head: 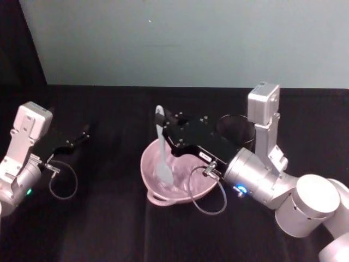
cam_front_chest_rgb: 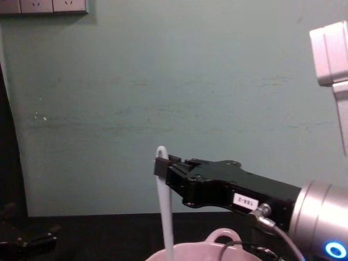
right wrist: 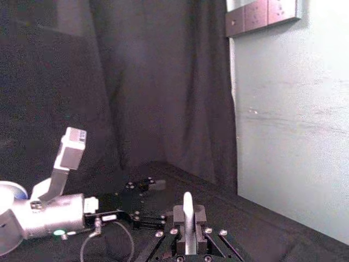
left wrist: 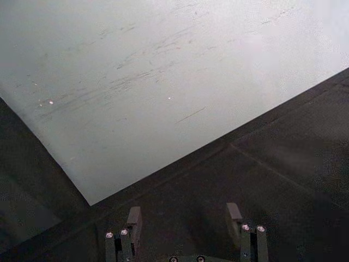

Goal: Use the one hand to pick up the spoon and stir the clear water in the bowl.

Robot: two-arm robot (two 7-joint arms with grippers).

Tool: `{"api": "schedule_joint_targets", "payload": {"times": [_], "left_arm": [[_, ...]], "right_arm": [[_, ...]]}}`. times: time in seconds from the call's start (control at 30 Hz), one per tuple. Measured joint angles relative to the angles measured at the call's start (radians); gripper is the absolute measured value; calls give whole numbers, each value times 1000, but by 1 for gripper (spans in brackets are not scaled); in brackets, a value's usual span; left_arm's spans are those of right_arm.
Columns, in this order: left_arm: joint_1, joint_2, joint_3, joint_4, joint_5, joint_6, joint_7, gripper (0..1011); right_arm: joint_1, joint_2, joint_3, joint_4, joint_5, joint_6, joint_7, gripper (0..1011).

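Head view: the spoon [head: 164,169], long, slim and white, stands nearly upright at frame centre. Its flat paddle end is down inside the pale pink glossy bowl [head: 185,191]. The right claw [head: 163,130] reaches in from the right and is clamped on the upper handle. I can't make out water in the bowl. A black mesh cup [head: 237,128] sits behind that arm. The left claw [head: 82,134] is parked at the left edge, over the dark surface [head: 109,229].

Left wrist view: its fingers are spread wide with nothing between them.

Right wrist view: the white handle tip pokes up between the pinched fingers at the bottom centre.

Chest view: the spoon hangs from the claw tips at centre, running straight down past the bowl's rim and loop handle at the bottom edge.
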Motion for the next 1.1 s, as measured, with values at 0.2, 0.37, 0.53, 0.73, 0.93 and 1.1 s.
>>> {"api": "schedule_joint_targets", "payload": {"times": [0.2,0.37,0.53,0.73,0.93,1.1], "left_arm": [[0,0,0,0,0,0,0,1011],[0,0,0,0,0,0,0,1011],[0,0,0,0,0,0,0,1011],[0,0,0,0,0,0,0,1011],[0,0,0,0,0,0,0,1011],[0,0,0,0,0,0,0,1011]], "right_arm": [[34,-20,-10,41,4,-1,10,110],[77,-41,-2,110,19,-10,15,110],[115,-53,21,182,25,-23,4,110],[114,-39,60,198,39,-29,-14,110],[89,-16,95,176,48,-32,-28,110],[66,0,105,140,46,-32,-34,110]]}}
